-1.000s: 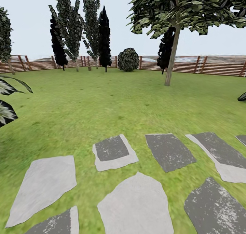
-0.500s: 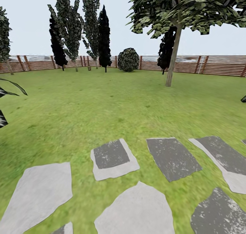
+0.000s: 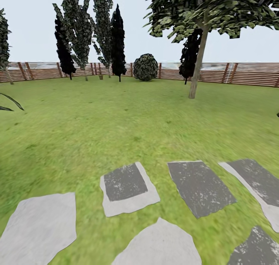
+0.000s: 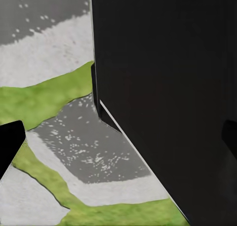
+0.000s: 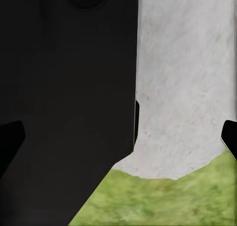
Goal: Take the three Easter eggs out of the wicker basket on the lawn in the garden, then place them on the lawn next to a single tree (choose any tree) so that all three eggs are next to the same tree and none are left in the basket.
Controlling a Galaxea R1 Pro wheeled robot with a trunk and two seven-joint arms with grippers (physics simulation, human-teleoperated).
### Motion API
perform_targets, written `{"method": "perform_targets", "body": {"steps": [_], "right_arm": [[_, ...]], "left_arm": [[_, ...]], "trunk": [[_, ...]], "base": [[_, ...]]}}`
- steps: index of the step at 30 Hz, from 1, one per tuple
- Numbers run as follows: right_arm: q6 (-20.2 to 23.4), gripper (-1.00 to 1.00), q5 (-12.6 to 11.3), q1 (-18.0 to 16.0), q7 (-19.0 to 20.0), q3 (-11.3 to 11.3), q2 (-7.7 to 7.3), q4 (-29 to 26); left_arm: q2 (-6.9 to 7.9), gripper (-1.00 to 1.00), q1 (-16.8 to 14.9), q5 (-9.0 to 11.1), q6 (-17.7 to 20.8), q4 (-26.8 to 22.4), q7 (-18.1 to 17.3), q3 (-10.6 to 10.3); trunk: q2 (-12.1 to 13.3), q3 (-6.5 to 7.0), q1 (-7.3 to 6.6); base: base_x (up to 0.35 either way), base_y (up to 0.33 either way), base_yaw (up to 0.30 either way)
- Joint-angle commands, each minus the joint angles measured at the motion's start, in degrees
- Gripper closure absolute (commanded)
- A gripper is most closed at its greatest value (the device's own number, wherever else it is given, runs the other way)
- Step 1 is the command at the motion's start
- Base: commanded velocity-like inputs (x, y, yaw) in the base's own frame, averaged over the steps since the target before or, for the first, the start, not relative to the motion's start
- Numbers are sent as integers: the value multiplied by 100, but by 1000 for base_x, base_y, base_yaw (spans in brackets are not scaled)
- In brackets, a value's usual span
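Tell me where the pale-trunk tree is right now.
In the head view the tree stands ahead and to the right, on the open lawn well short of the fence, with a round bush to its left.

No readable text, labels, brand names, numbers or signs appear in any of the views. The mottled green grass lawn [image 3: 128, 114], the grey and pale flat stepping stones [image 3: 126, 187] set in it, and the brown horizontal-slat wooden fence [image 3: 240, 73] along the far edge all carry plain surfaces without lettering. The straight pale grey-tan tree trunk [image 3: 197, 65] bears no tag or marker. In both wrist views, the black robot body panels [image 4: 168, 87] beside the paving show no printing either.
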Motion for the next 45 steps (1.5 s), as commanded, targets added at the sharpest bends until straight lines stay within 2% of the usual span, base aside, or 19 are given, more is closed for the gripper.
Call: {"method": "perform_targets", "body": {"steps": [1,45], "right_arm": [[-3,-100,-5,-8,-1,-8,0,14],[-4,-100,-5,-7,-1,-5,0,12]], "left_arm": [[0,-100,4,-1,-2,-11,-1,1],[0,-100,4,1,-2,-18,2,1]], "trunk": [[-2,-4,4],[-2,-4,4]], "base": [[330,0,0],[330,0,0]]}}
